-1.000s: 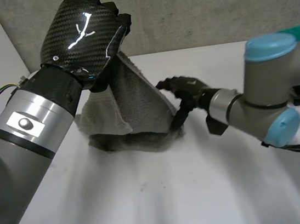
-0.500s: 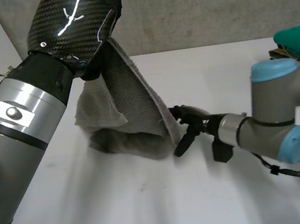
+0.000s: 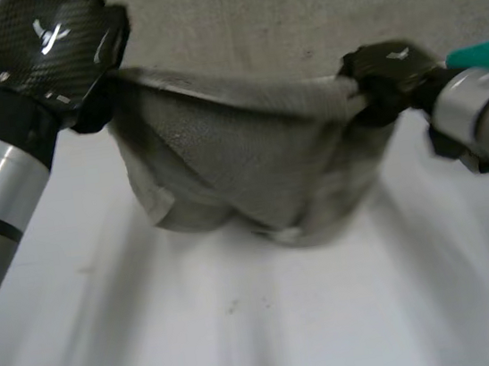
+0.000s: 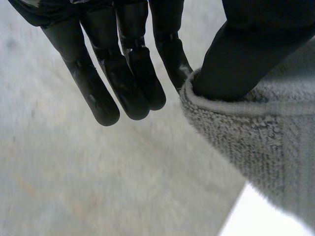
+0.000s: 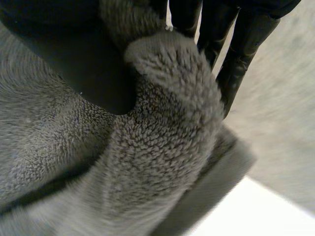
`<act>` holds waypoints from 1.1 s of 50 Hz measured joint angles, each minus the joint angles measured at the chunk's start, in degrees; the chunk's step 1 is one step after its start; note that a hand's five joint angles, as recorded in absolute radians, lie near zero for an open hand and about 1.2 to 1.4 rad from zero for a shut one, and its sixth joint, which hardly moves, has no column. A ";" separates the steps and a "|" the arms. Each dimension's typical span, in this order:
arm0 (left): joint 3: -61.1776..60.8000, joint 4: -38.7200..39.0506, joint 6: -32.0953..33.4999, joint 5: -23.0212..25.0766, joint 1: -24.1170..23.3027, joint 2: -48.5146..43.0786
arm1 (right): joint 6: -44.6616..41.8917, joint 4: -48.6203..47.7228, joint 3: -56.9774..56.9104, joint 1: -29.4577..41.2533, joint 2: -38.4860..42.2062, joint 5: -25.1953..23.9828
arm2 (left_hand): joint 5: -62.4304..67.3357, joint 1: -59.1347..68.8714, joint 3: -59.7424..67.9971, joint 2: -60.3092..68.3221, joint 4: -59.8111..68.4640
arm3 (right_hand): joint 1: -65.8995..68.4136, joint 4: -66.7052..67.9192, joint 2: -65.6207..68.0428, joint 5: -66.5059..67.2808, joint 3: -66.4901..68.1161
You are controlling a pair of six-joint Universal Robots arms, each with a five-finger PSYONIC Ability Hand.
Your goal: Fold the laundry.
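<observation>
A grey towel [image 3: 251,164] hangs stretched between both hands above the white table [image 3: 263,325], its lower part hanging clear of the table. My left hand [image 3: 51,50] holds one upper corner, pinching the towel's hem [image 4: 236,105] between thumb and a finger. The right hand [image 3: 389,78] grips the opposite upper corner, with the bunched towel [image 5: 167,98] pressed between thumb [image 5: 74,54] and fingers [image 5: 231,54].
Something teal [image 3: 485,54] lies at the table's right edge behind my right arm. A grey concrete wall [image 3: 294,14] stands behind the table.
The right hand closed on the towel's low corner and rose to the right. The left hand moved up and left, so the towel now spreads wide between both.
</observation>
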 measured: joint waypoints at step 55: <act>2.39 22.95 2.35 -5.96 2.09 -33.16 | -25.52 -28.85 5.77 7.00 15.16 15.82 | 0.00 0.00 0.03 0.04 0.03 | 0.00 0.06 0.00 0.00 0.46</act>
